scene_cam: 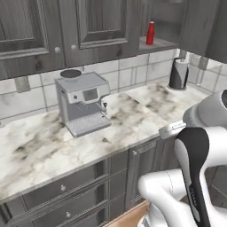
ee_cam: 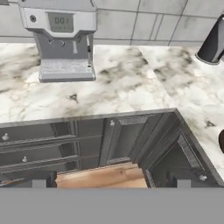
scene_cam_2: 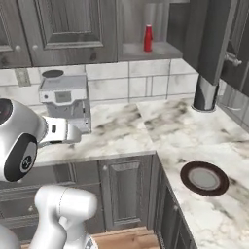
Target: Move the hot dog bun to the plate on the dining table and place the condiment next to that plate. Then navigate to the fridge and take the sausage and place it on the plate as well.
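Note:
My gripper [ee_cam: 111,183] hangs open in front of a marble kitchen counter [ee_cam: 127,94], its two fingertips [ee_cam: 38,183] spread wide with nothing between them. It points at the dark grey cabinet fronts below the counter's inner corner. A red bottle [scene_cam: 150,33] [scene_cam_2: 148,38] stands in a wall niche above the counter; I cannot tell whether it is the condiment. The hot dog bun, the yellow plate, the dining table, the fridge and the sausage are out of view.
A silver coffee machine [scene_cam: 83,103] [scene_cam_2: 64,99] [ee_cam: 61,39] stands against the tiled wall. A dark cylinder [scene_cam: 178,74] [scene_cam_2: 204,95] sits in the counter's corner. A dark brown plate [scene_cam_2: 204,178] lies on the right-hand counter run. Wall cabinets [scene_cam: 99,26] hang above.

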